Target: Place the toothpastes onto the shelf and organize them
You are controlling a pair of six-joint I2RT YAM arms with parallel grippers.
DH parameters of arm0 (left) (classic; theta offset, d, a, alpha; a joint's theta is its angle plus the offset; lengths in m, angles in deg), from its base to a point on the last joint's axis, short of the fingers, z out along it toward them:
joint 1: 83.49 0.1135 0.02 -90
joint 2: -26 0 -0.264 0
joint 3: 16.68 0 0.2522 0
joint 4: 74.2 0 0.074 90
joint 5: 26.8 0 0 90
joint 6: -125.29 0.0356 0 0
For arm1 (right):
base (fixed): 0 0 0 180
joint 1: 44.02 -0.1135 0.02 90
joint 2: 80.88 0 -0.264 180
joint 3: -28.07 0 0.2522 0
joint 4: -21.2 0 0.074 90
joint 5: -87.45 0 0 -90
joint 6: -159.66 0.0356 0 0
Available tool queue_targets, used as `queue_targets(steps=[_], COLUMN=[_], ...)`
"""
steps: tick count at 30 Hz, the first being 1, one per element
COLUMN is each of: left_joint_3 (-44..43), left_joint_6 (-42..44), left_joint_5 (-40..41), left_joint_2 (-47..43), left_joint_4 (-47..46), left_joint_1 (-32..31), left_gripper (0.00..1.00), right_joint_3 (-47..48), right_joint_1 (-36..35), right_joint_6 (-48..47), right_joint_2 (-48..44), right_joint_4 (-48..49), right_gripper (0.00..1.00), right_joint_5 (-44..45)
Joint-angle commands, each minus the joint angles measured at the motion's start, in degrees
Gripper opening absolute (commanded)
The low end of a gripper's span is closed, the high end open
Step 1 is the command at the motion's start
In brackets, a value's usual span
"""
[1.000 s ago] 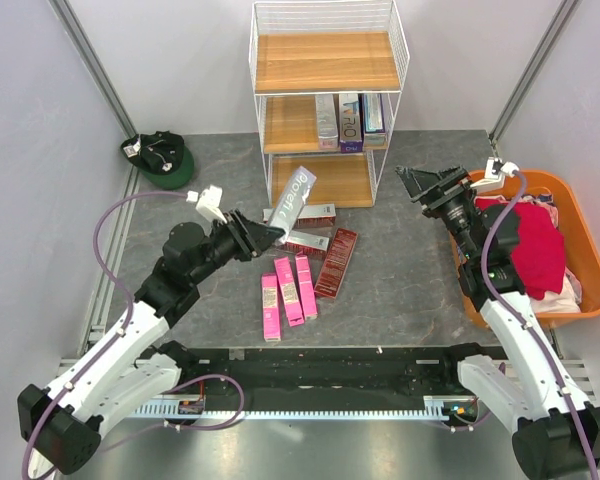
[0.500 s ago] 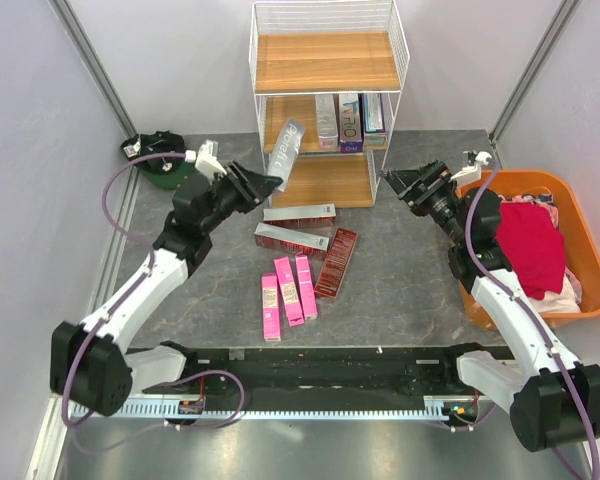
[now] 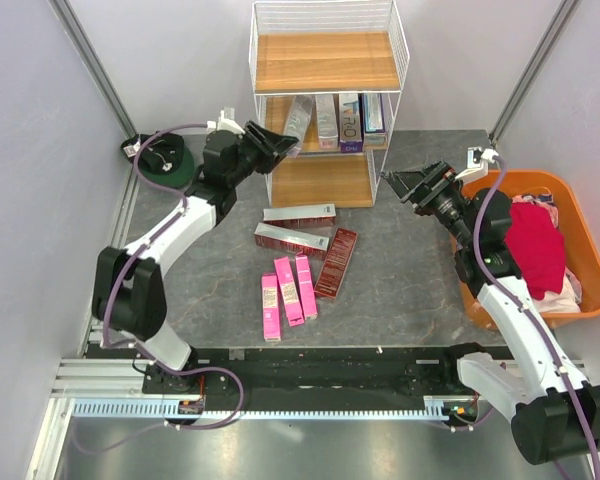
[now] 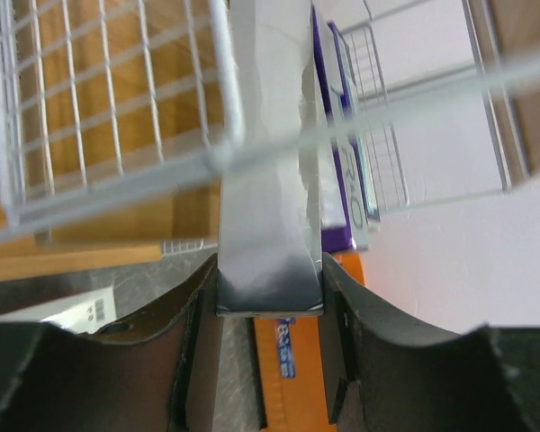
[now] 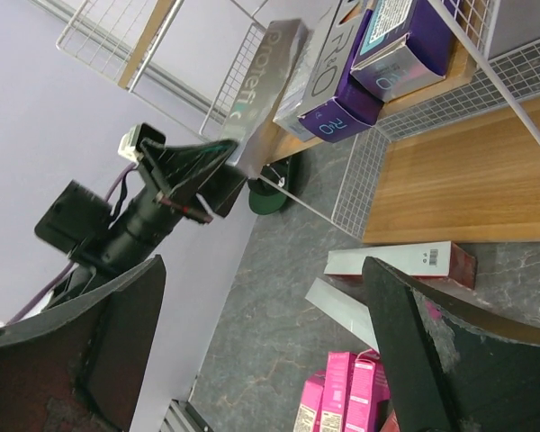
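Looking down from above, you have the left pincer (image 3: 272, 143) partly closed on the lower end of a long silver cardboard toothpaste box with lettering (image 3: 298, 112). In the left wrist view its dark fingers (image 4: 196, 324) press against both narrow sides of the box. The box leans tilted beyond the fingertips, with its upper end inside the middle level of the tall white wire-frame shelf with three light wooden boards (image 3: 310, 60). You cannot tell whether its bottom rests on the middle board. Just past the left pincer's load, on the side towards your right arm, three more silver, purple and blue boxes (image 3: 350, 120) stand upright side by side on that same level. Your right pincer (image 3: 395, 184) hangs above the grey bench (image 3: 410, 290) with its jaws spread wide and nothing between them, pointing towards the shelf's lower corner. Behind it, on its outer side, sits the orange plastic tub (image 3: 528, 180) holding red cloth (image 3: 535, 240). Between the two pincers and nearer your bases, three dark red boxes (image 3: 336, 262) and three bright pink boxes (image 3: 288, 290) lie flat on the bench. The pink ones lie side by side, well apart from either pincer.
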Motion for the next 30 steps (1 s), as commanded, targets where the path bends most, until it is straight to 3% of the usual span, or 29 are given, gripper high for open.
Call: queue_targets(steps=[1,9,17,20,23,24,26,30], left_joint_3=[-5.00,-9.03,-12.20,-11.77,-10.89,-10.62,-10.01,-7.90], left_joint_6=[-6.68,-9.93,-11.34,-11.43,-10.73,-10.38,-9.07,-6.78], left_joint_5=[3.80,12.15,11.20,9.70,8.56,7.95,7.68,6.98], left_joint_2=[3.74,7.43,11.92,12.09,11.39,11.04,9.99,7.62], left_joint_4=[-6.26,-5.83,-5.21,-5.38,-5.21,-5.04,-4.34,-4.15], left_joint_1=[-0.58,-4.45,-5.24,-5.24,-5.33,-5.33,-5.41,-5.59], left_gripper=[0.02,0.02,0.13,0.29,0.55,0.75,0.96,0.99], right_joint_3=[2.30,1.51,1.33,1.24,0.98,0.89,0.89,0.72], right_joint_1=[-0.24,-0.24,-0.15,-0.24,-0.24,-0.24,-0.24,-0.24], right_joint_6=[-2.22,-2.22,-2.39,-2.48,-2.57,-2.57,-2.57,-2.57], right_joint_2=[-1.50,-1.94,-2.38,-2.64,-2.73,-2.82,-2.82,-3.00], right_joint_4=[-1.15,-1.51,-2.03,-2.30,-2.38,-2.38,-2.38,-2.38], right_gripper=[0.98,0.98,0.98,0.98,0.98,0.98,0.98,0.98], right_joint_5=[-1.20,-1.29,-1.55,-1.64,-1.55,-1.55,-1.64,-1.55])
